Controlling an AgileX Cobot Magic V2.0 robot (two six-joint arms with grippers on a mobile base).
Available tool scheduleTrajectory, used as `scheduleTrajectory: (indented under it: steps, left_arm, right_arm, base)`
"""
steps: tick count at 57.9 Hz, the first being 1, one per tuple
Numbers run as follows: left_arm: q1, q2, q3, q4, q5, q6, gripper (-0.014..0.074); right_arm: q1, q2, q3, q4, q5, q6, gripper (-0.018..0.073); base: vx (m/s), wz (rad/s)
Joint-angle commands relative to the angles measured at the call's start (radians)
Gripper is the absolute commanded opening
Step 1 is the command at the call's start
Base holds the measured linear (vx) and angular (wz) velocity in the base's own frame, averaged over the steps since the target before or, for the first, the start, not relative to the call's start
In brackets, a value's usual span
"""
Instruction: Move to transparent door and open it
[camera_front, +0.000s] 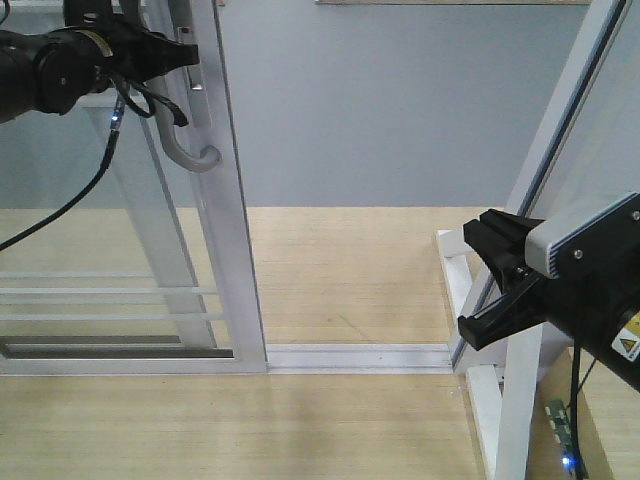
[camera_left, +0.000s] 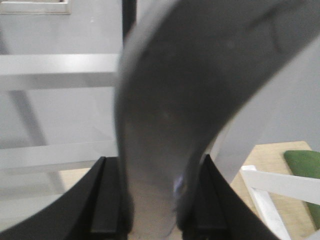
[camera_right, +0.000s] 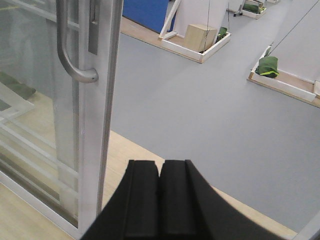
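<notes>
The tall white-framed transparent sliding door (camera_front: 225, 200) stands at the left of the front view, its edge resting in the white floor track (camera_front: 355, 357), with an open gap between it and the slanted white-framed glass panel (camera_front: 560, 130) on the right. Through that gap the grey floor (camera_front: 400, 100) shows beyond the light wooden flooring (camera_front: 340, 270). The black left tool (camera_front: 185, 52) reaches in at upper left and is clamped on the curved grey metal pull handle (camera_front: 190, 150); in the left wrist view the handle (camera_left: 170, 125) fills the frame, pinched between the two black fingers (camera_left: 102, 200). The black right tool (camera_front: 478, 280) hangs low at the right, clear of the door, and the right wrist view shows its fingers (camera_right: 142, 200) pressed together, holding nothing
</notes>
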Motion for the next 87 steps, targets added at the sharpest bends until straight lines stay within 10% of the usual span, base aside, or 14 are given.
scheduleTrajectory:
  steps: [1, 25, 59, 87]
  left_arm:
    - [0.029, -0.038, -0.041, -0.008, -0.187, -0.008, 0.0]
    - [0.037, -0.124, 0.035, 0.092, -0.094, -0.008, 0.0]
    - [0.037, -0.693, 0.729, 0.159, -0.184, -0.008, 0.0]
    - [0.036, -1.374, 1.169, 0.096, -0.003, -0.015, 0.0]
  right_arm:
    - [-0.005, -0.011, -0.029, -0.001, -0.073, -0.01, 0.003]
    - [-0.005, -0.011, -0.029, 0.002, -0.059, -0.004, 0.003]
    - [-0.005, -0.109, -0.029, 0.008, -0.031, 0.025, 0.003]
    - [-0.005, -0.641, -0.029, 0.055, 0.558, 0.024, -0.0003]
  base:
    - [0.0, 0.01]
    - [0.0, 0.01]
    - [0.0, 0.0]
    - [0.0, 0.0]
